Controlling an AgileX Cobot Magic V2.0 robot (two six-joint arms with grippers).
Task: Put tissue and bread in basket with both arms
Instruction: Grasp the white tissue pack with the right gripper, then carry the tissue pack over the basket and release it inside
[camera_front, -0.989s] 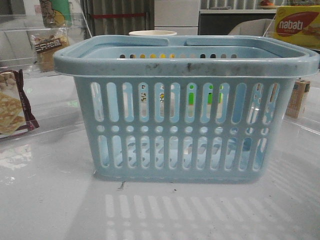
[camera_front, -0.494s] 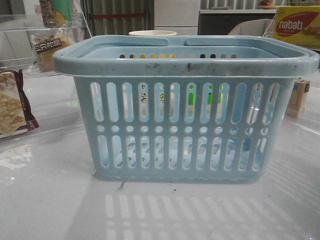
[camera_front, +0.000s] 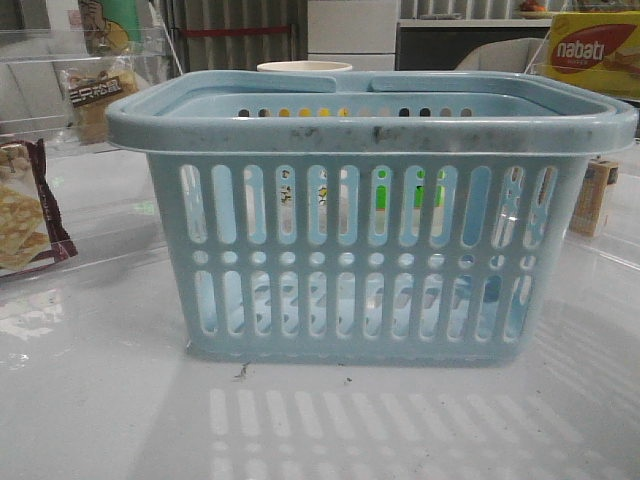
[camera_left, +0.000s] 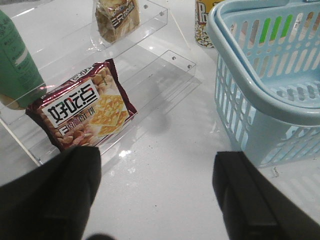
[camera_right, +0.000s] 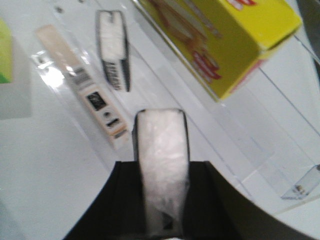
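One basket (camera_front: 370, 125), right tool (camera_right: 162, 200) gripping tissue (camera_right: 161, 160)

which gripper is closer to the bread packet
Left. The left gripper hangs open over the table with the bread ahead; the right gripper is shut on the tissue.

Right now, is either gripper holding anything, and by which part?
The right gripper is shut on the tissue, gripping one end of the pack; the rest sticks out past the fingers. The left gripper is open and empty, above the table.
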